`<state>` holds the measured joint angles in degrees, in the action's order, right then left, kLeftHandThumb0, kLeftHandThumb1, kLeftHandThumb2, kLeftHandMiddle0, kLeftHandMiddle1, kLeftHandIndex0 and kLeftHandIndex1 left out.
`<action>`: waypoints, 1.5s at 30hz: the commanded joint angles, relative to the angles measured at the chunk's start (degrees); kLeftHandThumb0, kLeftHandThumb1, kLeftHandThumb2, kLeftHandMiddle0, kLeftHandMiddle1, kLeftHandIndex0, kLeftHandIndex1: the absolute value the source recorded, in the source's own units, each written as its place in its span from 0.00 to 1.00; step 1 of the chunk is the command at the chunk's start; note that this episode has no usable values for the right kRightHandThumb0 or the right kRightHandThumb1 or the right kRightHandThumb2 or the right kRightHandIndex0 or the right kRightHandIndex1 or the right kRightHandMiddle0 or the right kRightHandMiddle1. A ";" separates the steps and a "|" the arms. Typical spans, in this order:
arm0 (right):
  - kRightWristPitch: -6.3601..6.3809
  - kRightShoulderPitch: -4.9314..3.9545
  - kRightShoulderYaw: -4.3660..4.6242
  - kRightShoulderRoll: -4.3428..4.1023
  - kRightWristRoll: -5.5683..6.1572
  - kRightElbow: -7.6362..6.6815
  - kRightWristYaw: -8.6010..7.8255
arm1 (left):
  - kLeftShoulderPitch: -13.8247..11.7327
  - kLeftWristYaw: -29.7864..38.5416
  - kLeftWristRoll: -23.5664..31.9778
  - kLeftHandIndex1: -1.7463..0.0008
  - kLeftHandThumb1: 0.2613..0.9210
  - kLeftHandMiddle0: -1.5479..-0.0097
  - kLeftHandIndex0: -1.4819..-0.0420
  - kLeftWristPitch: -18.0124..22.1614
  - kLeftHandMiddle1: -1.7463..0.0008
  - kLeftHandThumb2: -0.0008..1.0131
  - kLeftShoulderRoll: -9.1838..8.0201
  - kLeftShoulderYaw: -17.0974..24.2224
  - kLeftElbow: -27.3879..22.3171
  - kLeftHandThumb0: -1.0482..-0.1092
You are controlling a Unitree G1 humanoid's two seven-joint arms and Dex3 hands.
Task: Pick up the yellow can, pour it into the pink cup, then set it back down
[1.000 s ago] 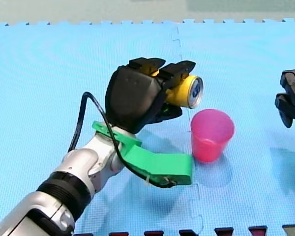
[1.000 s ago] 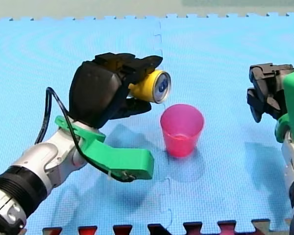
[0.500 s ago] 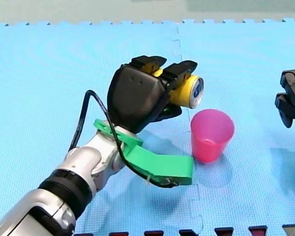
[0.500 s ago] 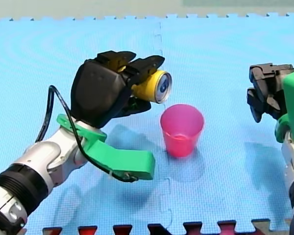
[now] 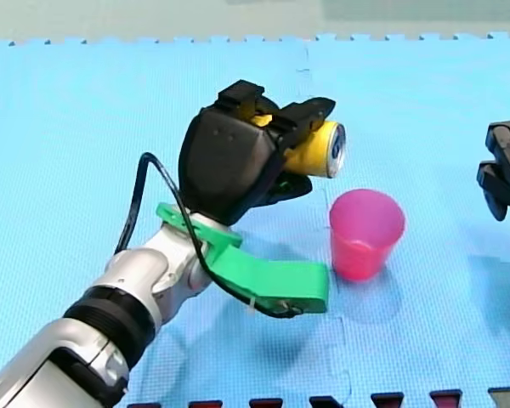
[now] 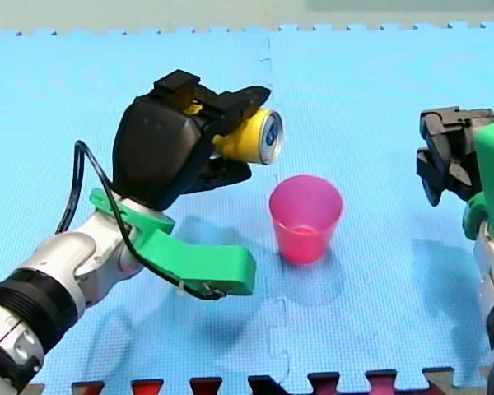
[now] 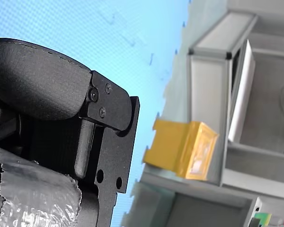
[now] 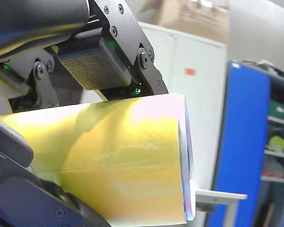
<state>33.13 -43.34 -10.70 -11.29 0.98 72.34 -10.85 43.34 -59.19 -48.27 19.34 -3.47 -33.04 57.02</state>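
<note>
My left hand (image 5: 309, 150) is shut on the yellow can (image 5: 320, 151), which it holds in the air on its side. The can's silver top faces right, toward the pink cup (image 5: 365, 234). The cup stands upright on the blue mat, below and to the right of the can's top. The can's mouth is left of the cup's rim and above it. In the second wrist view the yellow can (image 8: 123, 161) lies under a dark ridged finger pad (image 8: 92, 66). My right hand (image 6: 445, 156) holds nothing and hangs above the mat at the far right.
The blue foam mat (image 5: 85, 136) covers the whole surface, with a seam running toward the cup. A green bracket (image 5: 276, 285) and a black cable (image 5: 140, 200) hang from my left wrist. The first wrist view shows a yellow box (image 7: 182, 149) beside grey cabinets.
My left hand has barely moved the can. The cup and my right hand have not moved.
</note>
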 commanded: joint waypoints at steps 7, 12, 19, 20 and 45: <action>-0.05 -0.01 -0.46 -0.47 0.48 0.01 -0.69 | -1.37 -5.57 7.20 1.00 0.78 0.14 0.19 8.41 0.90 0.00 0.94 6.22 3.02 0.67; -0.28 -0.13 -0.61 -0.58 0.64 -0.04 -1.00 | -1.34 -5.72 8.21 1.00 0.78 0.09 0.18 9.18 0.89 0.00 0.93 7.42 4.34 0.65; -0.40 -0.09 -0.56 -0.73 0.63 -0.13 -1.16 | -2.38 -3.56 10.29 1.00 0.77 0.14 0.19 10.39 0.92 0.00 1.39 9.08 4.13 0.64; -0.43 -0.10 -0.52 -0.77 0.59 -0.13 -1.18 | -2.74 -2.59 11.05 1.00 0.77 0.16 0.20 10.79 0.94 0.00 1.44 9.60 3.79 0.64; -0.99 0.04 -0.70 -1.31 0.78 -0.07 -1.67 | -11.27 15.20 33.77 1.00 0.74 0.24 0.20 30.00 0.99 0.00 5.27 27.23 3.08 0.71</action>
<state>32.33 -43.32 -11.21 -12.19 1.56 72.23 -12.42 32.41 -45.82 -16.36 47.98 1.35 -7.36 59.64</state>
